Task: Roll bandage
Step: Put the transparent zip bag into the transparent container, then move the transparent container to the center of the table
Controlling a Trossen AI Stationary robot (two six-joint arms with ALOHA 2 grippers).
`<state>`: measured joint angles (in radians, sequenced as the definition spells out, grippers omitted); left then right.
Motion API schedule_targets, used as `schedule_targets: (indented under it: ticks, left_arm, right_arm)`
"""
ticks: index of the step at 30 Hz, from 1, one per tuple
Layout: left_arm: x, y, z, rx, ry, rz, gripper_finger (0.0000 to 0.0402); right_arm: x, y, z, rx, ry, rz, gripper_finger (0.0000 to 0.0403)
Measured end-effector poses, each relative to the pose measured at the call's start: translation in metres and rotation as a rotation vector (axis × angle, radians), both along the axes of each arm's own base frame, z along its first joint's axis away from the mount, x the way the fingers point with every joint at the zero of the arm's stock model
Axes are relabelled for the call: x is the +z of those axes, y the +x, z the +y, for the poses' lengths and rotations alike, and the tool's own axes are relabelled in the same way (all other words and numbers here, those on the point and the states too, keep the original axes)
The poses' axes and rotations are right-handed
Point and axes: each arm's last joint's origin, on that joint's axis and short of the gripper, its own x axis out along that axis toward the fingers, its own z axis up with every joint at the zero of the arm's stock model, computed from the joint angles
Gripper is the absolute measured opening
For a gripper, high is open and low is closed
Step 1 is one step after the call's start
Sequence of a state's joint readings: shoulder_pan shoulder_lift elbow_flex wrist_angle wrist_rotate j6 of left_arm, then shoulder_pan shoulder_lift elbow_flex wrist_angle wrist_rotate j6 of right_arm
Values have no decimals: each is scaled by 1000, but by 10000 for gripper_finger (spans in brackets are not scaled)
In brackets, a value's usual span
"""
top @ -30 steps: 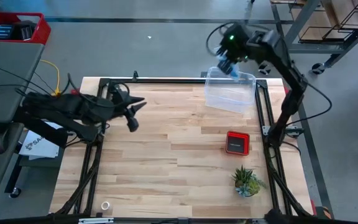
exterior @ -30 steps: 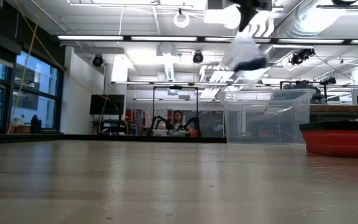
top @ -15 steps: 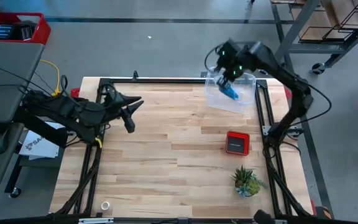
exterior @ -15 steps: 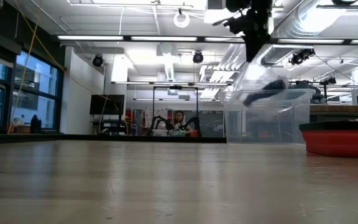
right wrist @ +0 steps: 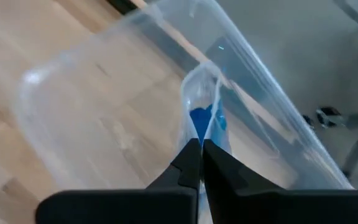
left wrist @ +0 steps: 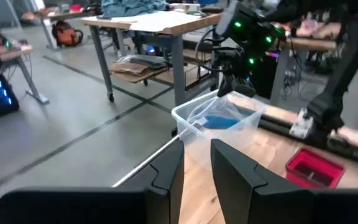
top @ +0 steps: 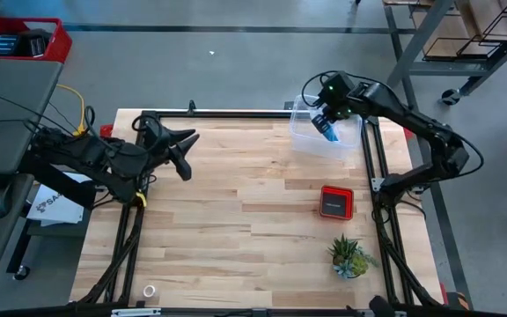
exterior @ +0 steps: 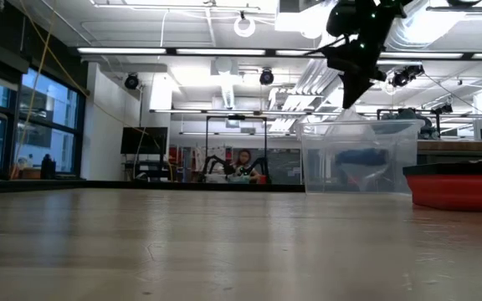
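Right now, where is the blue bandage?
In the high view the bandage lies inside the clear box at the table's far right corner, in a clear bag pinched by the right gripper.

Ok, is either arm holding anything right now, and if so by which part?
The right end effector pinches the top edge of the clear plastic bag holding the blue bandage, over the clear box. The left end effector holds nothing.

My right arm reaches from the worktop's right side up and across to its far right corner, wrist bent down. Its right hand (top: 322, 120) hangs there with the two fingers (right wrist: 190, 163) pressed together, pinching thin clear plastic. My left arm is raised at the left edge, left hand (top: 179, 151) held level, fingers (left wrist: 166, 174) slightly apart, gripping nothing.
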<state>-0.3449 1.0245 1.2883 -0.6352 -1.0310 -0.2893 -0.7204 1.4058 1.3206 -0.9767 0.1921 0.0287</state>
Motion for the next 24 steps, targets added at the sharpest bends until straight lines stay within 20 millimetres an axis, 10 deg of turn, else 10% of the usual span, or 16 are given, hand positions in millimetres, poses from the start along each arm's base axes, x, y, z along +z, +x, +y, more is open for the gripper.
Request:
schedule_targets:
  ticks: [13,20,24]
  left_arm:
    - [1,1,3,54,-94,-94,76]
    - [-2,6,2,68,-123,-114,76]
    - [-3,9,1,70,-126,-113,76]
  right_arm:
    - [25,-10,-18,-179,-174,31,163]
    - [-2,-67,-87,-584,47,-156,22]
    - [-7,-88,-110,-727,65,-285,9]
